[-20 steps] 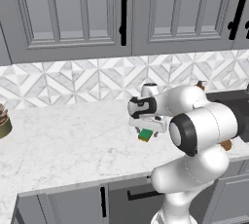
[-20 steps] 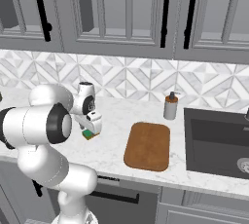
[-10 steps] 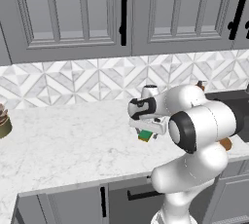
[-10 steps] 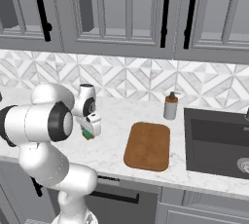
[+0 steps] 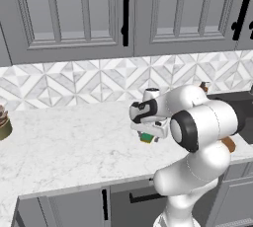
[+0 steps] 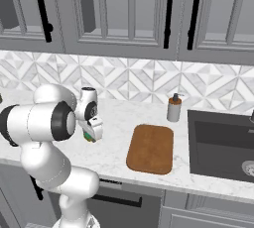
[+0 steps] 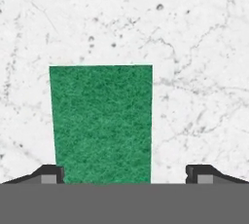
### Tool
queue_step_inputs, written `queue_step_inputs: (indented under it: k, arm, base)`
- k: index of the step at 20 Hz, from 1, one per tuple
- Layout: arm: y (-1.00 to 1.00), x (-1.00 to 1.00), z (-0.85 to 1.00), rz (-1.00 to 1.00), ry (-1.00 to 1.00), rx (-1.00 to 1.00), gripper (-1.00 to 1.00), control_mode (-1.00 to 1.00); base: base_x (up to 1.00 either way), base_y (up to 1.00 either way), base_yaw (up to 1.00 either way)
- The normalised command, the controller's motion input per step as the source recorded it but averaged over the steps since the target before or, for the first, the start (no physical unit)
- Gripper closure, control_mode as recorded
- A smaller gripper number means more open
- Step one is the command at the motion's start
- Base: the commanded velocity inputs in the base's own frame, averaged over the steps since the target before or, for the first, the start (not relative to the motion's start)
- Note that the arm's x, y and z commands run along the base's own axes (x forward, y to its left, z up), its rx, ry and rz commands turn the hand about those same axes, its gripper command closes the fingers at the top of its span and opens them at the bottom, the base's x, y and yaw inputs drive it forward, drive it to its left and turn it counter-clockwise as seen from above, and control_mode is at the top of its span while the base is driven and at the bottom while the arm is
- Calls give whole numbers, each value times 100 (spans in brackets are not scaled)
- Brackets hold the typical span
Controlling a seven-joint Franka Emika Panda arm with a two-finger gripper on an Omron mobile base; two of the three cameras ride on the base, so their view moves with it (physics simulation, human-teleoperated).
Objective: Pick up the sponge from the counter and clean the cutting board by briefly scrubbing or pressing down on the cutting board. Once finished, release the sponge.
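Sponge (image 7: pixel 101 123) lies flat on counter (image 7: pixel 194 72) between hand (image 7: pixel 125 173) fingertips.

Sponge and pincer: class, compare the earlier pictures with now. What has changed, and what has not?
Little moved: the pincer hangs low over the sponge, jaws apart, nothing gripped yet. The sponge lies where it did on the counter; the cutting board has not shifted.

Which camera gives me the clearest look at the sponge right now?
The hand view: the sponge lies with its green top in plain sight on the counter. In both base views the gripper hides most of it, showing a small green-and-yellow corner.
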Motion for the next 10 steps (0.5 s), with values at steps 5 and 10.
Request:
queue_step_inputs:
  k: [5,10]
  arm:
    - [0,0,-20,-1,0,0,-100,-100]
    - [0,0,-43,0,0,0,100,-100]
  base:
    - [0,0,0]
    - [0,0,0]
